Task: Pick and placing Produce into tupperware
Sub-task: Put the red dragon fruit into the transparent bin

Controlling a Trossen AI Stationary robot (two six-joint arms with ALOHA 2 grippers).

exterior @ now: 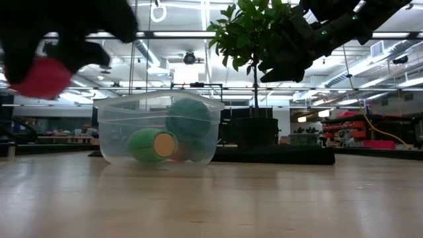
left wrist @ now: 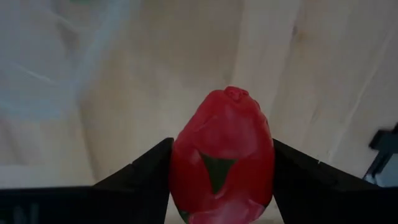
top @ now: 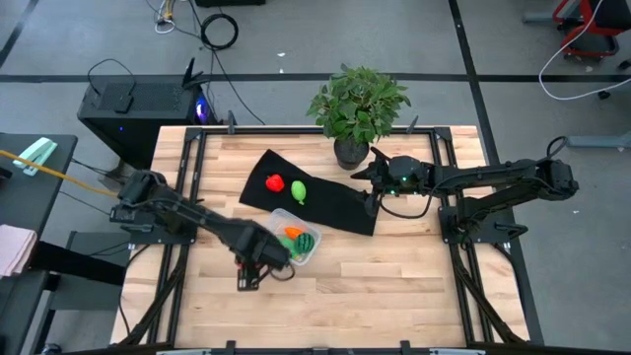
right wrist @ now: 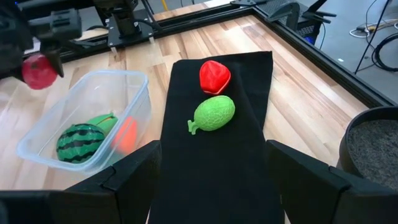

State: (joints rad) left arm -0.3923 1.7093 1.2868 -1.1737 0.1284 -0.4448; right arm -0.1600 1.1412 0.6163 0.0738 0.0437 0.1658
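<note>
Red produce [left wrist: 222,163] between left gripper's [left wrist: 221,186] jaws

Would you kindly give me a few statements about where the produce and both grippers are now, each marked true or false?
1. The left gripper holds a red produce piece. True.
2. The tupperware is empty. False: the striped green piece and the carrot lie inside.
3. Two pieces lie on the black mat. True: a red piece and a light green piece.
4. The right gripper holds the plant. False: its fingers are open, empty.
</note>
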